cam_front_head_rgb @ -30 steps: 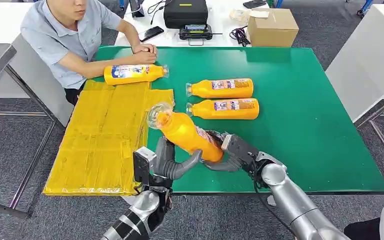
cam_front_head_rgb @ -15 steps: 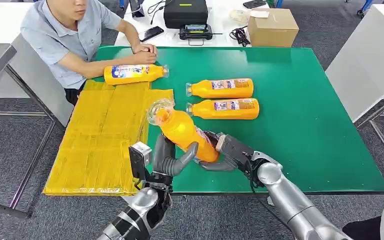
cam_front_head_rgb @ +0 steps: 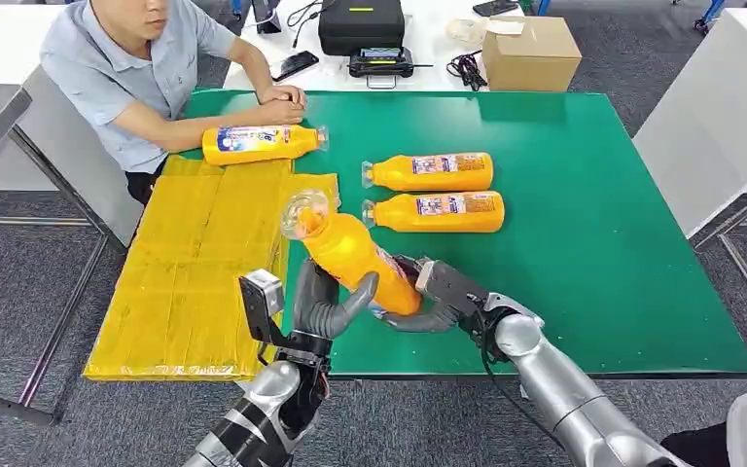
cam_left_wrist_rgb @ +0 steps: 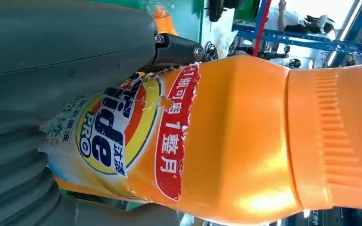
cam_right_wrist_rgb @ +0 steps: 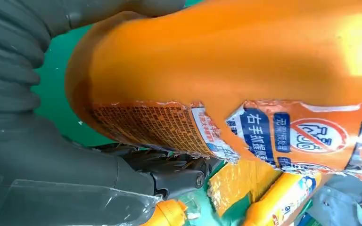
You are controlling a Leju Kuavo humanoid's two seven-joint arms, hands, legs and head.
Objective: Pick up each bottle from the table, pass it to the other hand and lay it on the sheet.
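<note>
An orange bottle [cam_front_head_rgb: 350,255] with a clear cap is tilted in the air over the table's front edge, cap toward the yellow sheet [cam_front_head_rgb: 204,263]. My right hand [cam_front_head_rgb: 438,292] grips its base. My left hand [cam_front_head_rgb: 319,306] wraps its middle, thumb across the front. Up close, the bottle's label [cam_left_wrist_rgb: 122,136] lies against my left hand [cam_left_wrist_rgb: 66,42], and the bottle's lower body [cam_right_wrist_rgb: 226,70] sits in my right hand [cam_right_wrist_rgb: 23,117]. One bottle [cam_front_head_rgb: 258,144] lies at the sheet's far end. Two more bottles [cam_front_head_rgb: 428,172] [cam_front_head_rgb: 438,211] lie on the green table [cam_front_head_rgb: 584,224].
A person [cam_front_head_rgb: 126,68] sits at the far left corner with forearms resting on the table near the sheet. A cardboard box [cam_front_head_rgb: 530,49] and a black case [cam_front_head_rgb: 360,24] stand on the white table behind. The green table's right half is bare.
Both hands and the bottle have shifted slightly left. My left hand has come closer around the bottle's middle, its thumb now curling over the front.
</note>
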